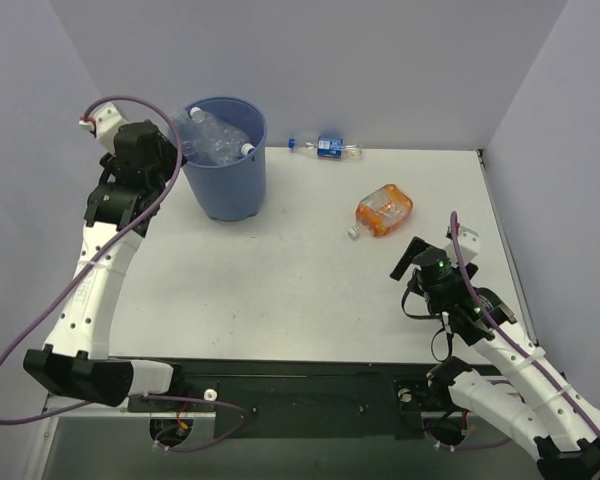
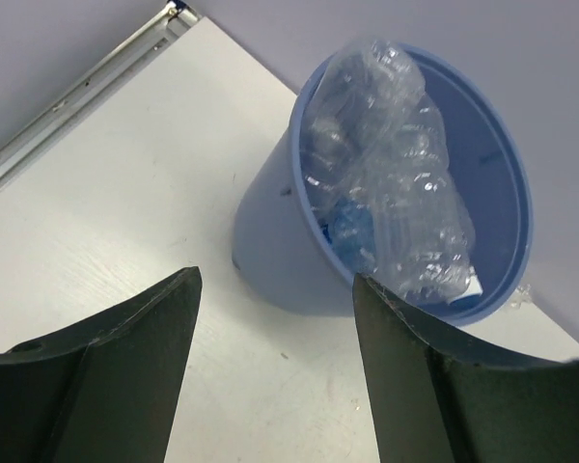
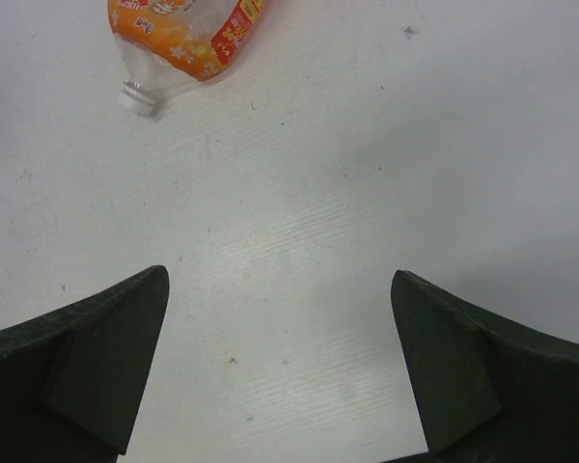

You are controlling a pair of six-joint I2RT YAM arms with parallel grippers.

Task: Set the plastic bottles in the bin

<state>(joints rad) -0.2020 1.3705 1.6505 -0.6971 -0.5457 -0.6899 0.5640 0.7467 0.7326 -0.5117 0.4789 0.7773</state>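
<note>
Bottles [image 2: 396, 193] fill bin [image 2: 270, 251] just beyond left fingers [image 2: 106, 376] (spread, empty); right fingers [image 3: 87, 367] likewise spread.

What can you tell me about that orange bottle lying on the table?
The orange bottle is a squat, see-through plastic one, mostly wrapped in an orange label with red and white print. Its small white cap is on. It lies on its side on the white table, with the cap pointing toward the arms' side and slightly left. Only the table touches it; the open right gripper hangs apart from it, nearer the front edge.
</note>
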